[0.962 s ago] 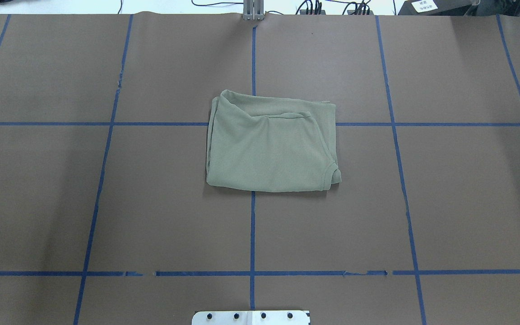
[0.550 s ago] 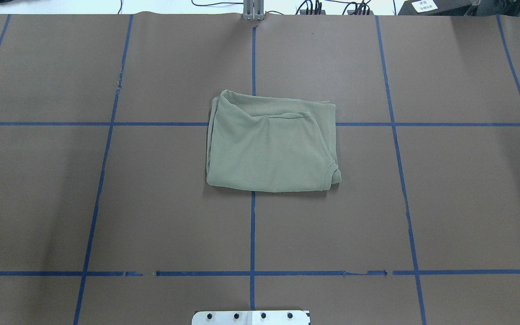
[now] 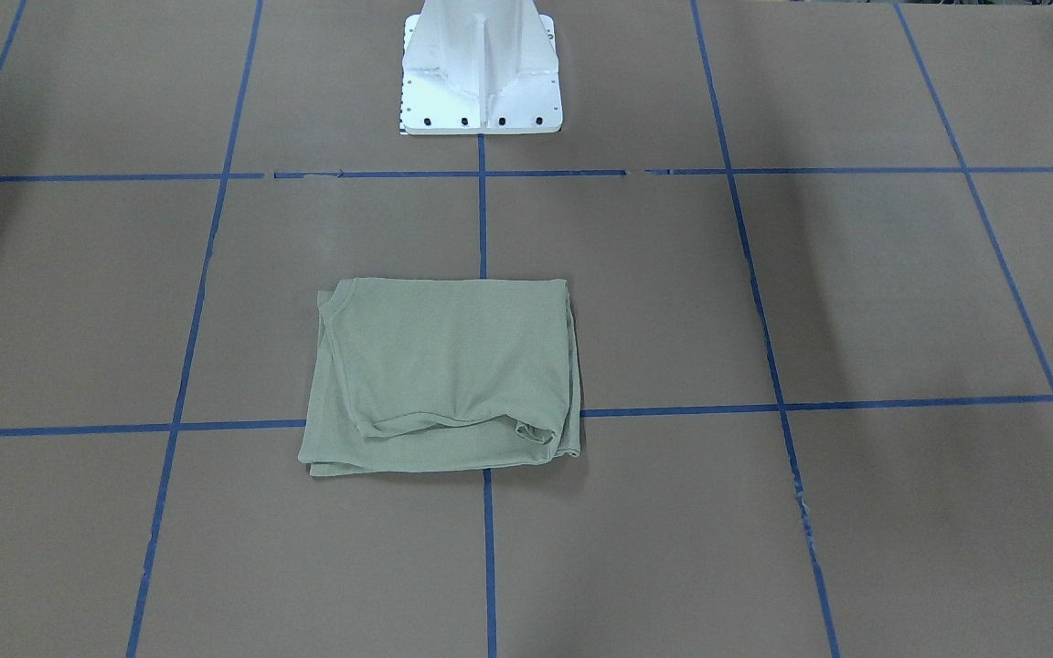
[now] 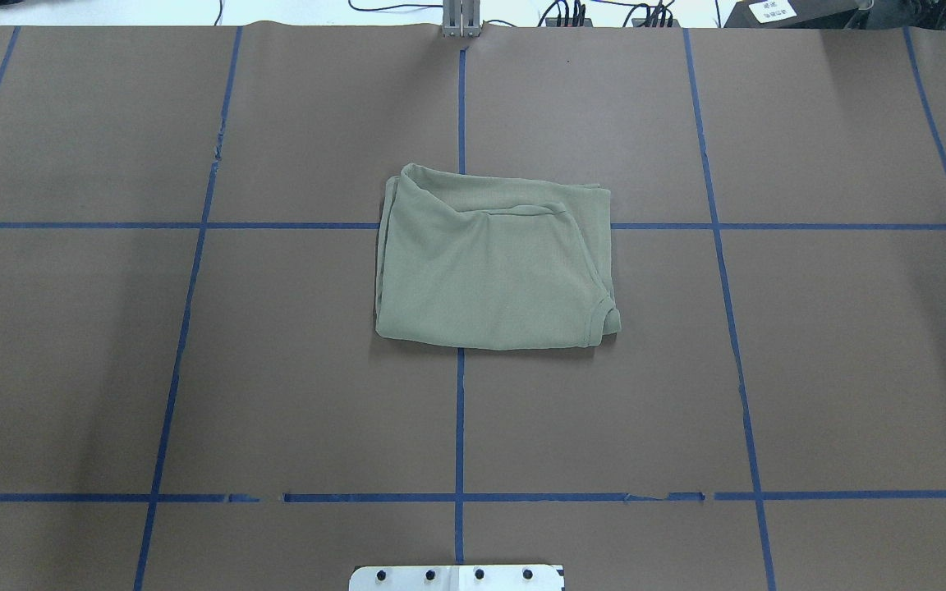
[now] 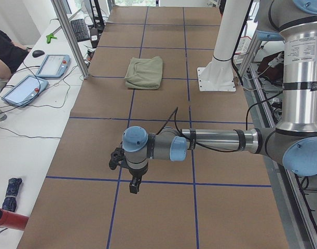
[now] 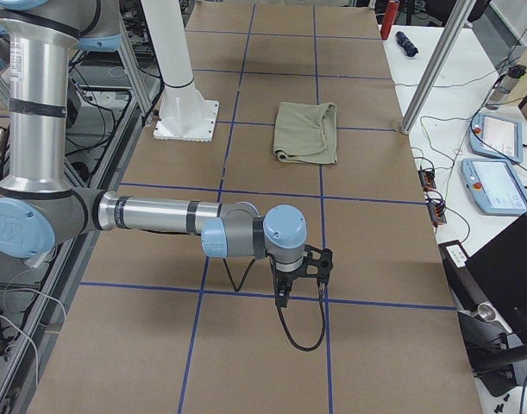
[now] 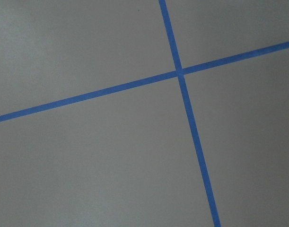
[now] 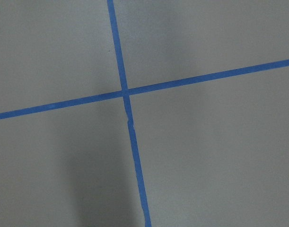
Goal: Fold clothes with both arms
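The shirt [image 4: 489, 263] lies flat at the middle of the table [image 4: 851, 369], folded to a compact rectangle of several layers. It straddles the centre tape line [image 4: 460, 427], with more cloth right of that line than left. Its long axis runs left-right, along the table. The collar [image 4: 604, 316] shows at the near right corner. Loose layered edges run along the far and left sides.

The pedestal [image 3: 481, 82] stands on the near side, well apart from the shirt, with one cross line of tape between them.

The left gripper [image 5: 133, 187] hangs over a tape crossing toward the left end, fingers pointing down. The shirt lies to its right, well apart. The right gripper [image 6: 283, 297] hangs likewise toward the right end, with the shirt to its left, well apart. Both show only in the side views, so the spread of the fingers cannot be told. The wrist views show only paper and tape.

Judgement: neither arm is clearly nearer. Each would have to travel inward along the shirt's long axis to reach a short edge. The folding looks largely done. In any further fold, a pinch might catch only the top layer.

Bare paper surrounds the shirt on all sides. A post [image 4: 461, 20] stands at the far edge, well apart from it.
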Motion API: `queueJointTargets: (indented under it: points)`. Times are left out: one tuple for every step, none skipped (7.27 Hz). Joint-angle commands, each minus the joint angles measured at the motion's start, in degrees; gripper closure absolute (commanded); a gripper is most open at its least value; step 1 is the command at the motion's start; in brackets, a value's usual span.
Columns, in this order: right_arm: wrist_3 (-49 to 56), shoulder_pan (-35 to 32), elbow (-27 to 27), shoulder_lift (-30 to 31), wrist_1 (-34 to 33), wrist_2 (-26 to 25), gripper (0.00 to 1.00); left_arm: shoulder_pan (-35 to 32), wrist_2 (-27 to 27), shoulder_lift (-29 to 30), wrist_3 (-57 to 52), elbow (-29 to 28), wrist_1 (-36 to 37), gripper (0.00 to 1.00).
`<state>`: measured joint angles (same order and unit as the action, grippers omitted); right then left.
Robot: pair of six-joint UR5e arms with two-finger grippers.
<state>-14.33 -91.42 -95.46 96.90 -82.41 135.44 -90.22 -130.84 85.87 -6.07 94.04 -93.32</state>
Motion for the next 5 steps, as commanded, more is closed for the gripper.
queueJointTargets:
  points:
    - [-0.35,0.1,0.01,0.13,0.41,1.05,0.0,0.04,0.15,0.09,7.2,0.0,-0.19,0.0]
    - [-0.35,0.1,0.01,0.13,0.49,2.28,0.0,0.04,0.06,0.0,7.21,0.0,-0.19,0.0]
    - [-0.35,0.1,0.09,0.13,0.49,2.37,0.0,0.04,-0.11,0.09,7.21,0.09,-0.19,0.0]
    - [-0.35,0.19,0.09,0.13,0.41,2.38,0.0,0.04,-0.29,0.09,7.21,0.09,-0.19,0.0]
    - [-0.44,0.36,0.09,0.13,0.32,2.2,0.0,0.04,-0.55,0.09,7.21,0.17,-0.19,0.0]
